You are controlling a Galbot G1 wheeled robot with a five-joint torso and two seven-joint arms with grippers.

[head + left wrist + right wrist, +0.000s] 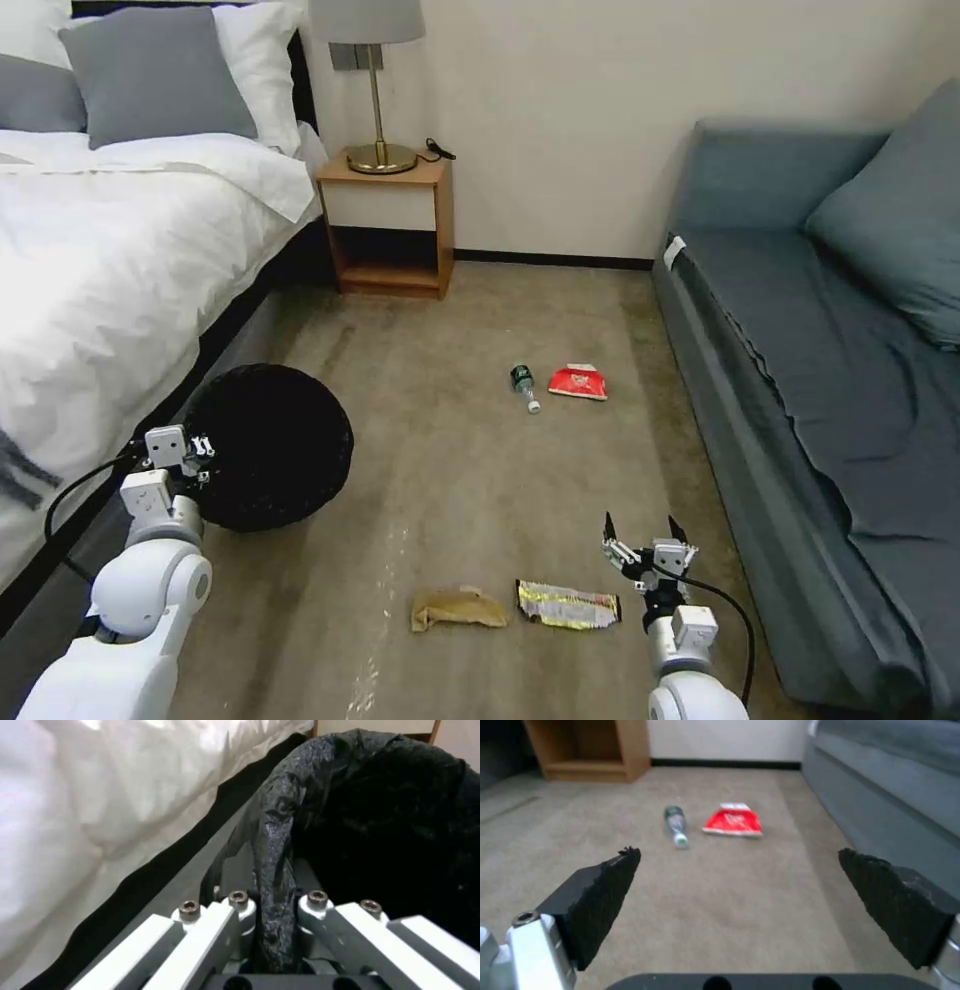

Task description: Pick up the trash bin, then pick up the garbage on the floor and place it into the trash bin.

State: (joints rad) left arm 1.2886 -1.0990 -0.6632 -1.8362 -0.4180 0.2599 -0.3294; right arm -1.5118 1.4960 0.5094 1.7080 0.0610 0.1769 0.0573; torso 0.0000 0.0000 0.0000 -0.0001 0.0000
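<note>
The trash bin (268, 445), round and lined with a crinkled black bag, stands by the bed at the left. My left gripper (196, 452) is shut on the bin's bag-covered rim (272, 877). On the carpet lie the garbage pieces: a crumpled brown paper bag (457, 608), a yellow-silver wrapper (567, 605), a small clear bottle (524, 386) (675, 825) with a green label and a red snack packet (578, 382) (732, 822). My right gripper (645, 528) (740, 888) hangs open above the carpet, just right of the wrapper, nothing between its fingers.
A white-sheeted bed (100, 260) runs along the left, a grey-blue sofa (830, 340) along the right. A wooden nightstand (392, 225) with a brass lamp (375, 90) stands at the far wall. Open carpet lies between them.
</note>
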